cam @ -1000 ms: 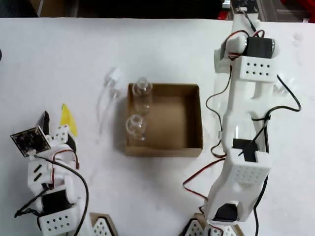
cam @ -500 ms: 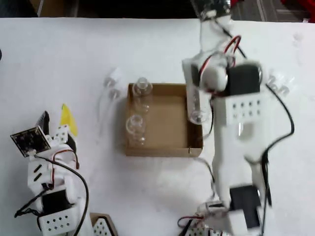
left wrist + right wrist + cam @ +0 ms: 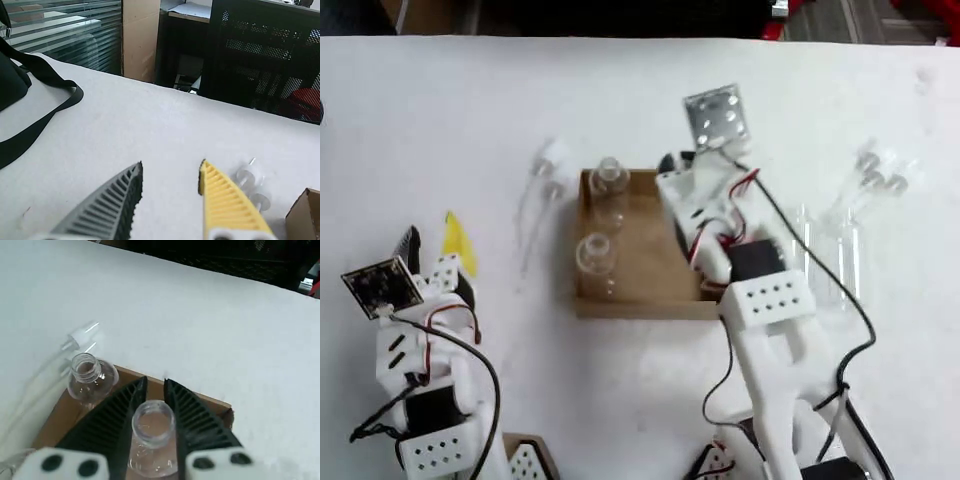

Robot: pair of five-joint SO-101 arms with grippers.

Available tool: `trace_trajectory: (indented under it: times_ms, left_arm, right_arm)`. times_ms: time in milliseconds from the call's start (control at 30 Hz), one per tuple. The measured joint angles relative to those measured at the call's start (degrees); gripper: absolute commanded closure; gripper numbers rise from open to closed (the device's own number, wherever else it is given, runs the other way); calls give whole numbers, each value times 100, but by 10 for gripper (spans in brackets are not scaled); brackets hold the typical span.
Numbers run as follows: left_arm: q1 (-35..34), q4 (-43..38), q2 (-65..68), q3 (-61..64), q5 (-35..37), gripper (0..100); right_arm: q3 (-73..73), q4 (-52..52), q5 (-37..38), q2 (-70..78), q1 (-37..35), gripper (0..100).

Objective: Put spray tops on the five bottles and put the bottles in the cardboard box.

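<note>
Clear bottle [image 3: 152, 432], no spray top, clamped in R gripper [image 3: 155, 382].

Brightness: bright and even; the white table top [image 3: 640, 90] is nearly washed out in the high view.
Source: out of view.
Shadows: soft and faint, with a thin one along the brown cardboard box [image 3: 645, 250].
Glare: small highlights on the clear plastic bottle [image 3: 152, 425] rim.
Background: dark beyond the table's far edge.
</note>
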Motion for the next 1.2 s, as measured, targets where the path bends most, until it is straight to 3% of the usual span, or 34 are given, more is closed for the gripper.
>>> trace_trajectory:
  times_ms: [267,1000,1200]
  left_arm:
    - [0,0,0,0,0,819]
    - [0,0,0,0,0,819]
    - [0,0,0,0,0,819]
  right_arm:
    - [1090,-1565,-79,-9,-202,982]
    - [1169,-1653,-97,659,-387,971]
    - [1169,-1653,-97,659,-387,845]
